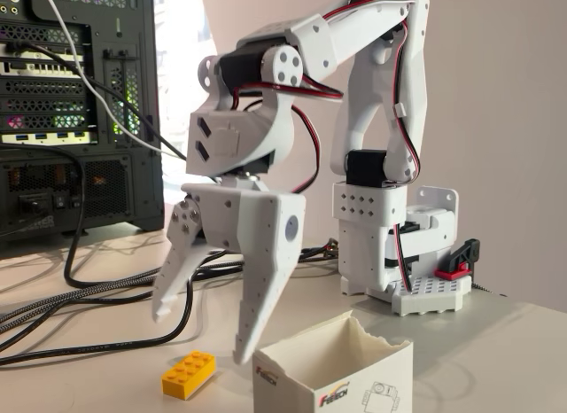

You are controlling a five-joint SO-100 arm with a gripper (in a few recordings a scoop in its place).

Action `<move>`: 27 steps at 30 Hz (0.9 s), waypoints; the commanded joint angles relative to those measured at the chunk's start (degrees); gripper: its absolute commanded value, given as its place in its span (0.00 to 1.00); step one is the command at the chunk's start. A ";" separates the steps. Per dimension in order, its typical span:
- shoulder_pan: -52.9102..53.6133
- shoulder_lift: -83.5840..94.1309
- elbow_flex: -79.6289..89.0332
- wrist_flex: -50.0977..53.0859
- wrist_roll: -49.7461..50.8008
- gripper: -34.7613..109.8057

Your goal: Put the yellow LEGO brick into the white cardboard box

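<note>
While the arm bends forward over the table, these are the notes, all places given from the white cardboard box.

Landmark: white cardboard box at the bottom edge of the fixed view, top open with jagged torn rim, red-black logo and a line drawing on its front face.

Brick: yellow LEGO brick lies flat on the table, left of the box, apart from it, studs up.

Gripper: white gripper hangs above the table just left of the box, fingers spread wide, nothing between them; the brick sits below and between the two fingertips, touching neither as far as I can tell. The right finger's tip comes down just beside the box's left corner.

Arm base: white perforated base block stands behind and right of the box, well apart.

Clamp: small red-and-black clamp piece on the base's right side.

Cables: black cables cross the table behind and left of the box, passing behind the gripper.

Computer case: dark computer tower far left and behind the box, lights inside.

Obstruction: the right finger stands nearest between brick and box.
</note>
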 commanded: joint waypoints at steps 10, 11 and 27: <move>-1.76 -9.76 -11.16 -0.26 2.02 0.45; -1.67 -10.02 -11.69 -0.26 1.85 0.43; -0.35 -10.63 -14.24 1.58 -0.62 0.30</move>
